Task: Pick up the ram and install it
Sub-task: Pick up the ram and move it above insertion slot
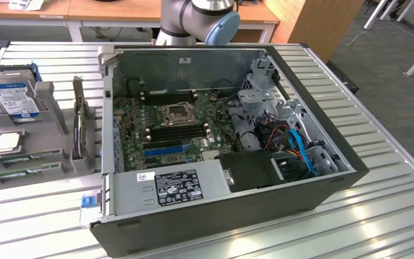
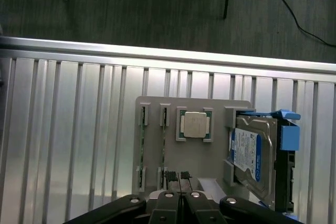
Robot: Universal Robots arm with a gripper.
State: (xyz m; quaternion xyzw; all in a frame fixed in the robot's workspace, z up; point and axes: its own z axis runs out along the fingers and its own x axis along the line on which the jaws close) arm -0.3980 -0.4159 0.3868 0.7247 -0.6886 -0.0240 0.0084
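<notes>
gripper (image 2: 177, 178): fingers pressed together, nothing between them. It hangs above the parts holder (image 2: 210, 109) looking straight down, tips over the holder's edge, just beside one end of a green stick. No contact that I can see.

the ram (image 2: 164, 145): seated in the holder, in the slot next to the CPU (image 2: 195, 125). I take this one as the target because it's nearest the tips. A second stick (image 2: 142, 148), same look, sits in the parallel slot one further from the CPU. Can't rule that one out from these views.

Why the layout works:
- Both sticks stand on their long edge, caught by clips at each end. That leaves the top edge exposed for a pinch from above.
- The hard drive (image 2: 254, 156) in its blue caddy (image 2: 289, 129) stands on the other side of the CPU, apart from the stick slots.
- The expansion card (image 1: 80, 124) stands upright on the holder's side toward the PC case (image 1: 322, 178).
- The case lies on its side on the counter (image 1: 379, 216) with the side panel off, so the motherboard (image 1: 171, 124) faces up. The long dark memory slots flank the CPU socket (image 1: 174, 113) and look reachable from above. Can't tell which are free.

Status, my read: pick not made, install not started.
</notes>
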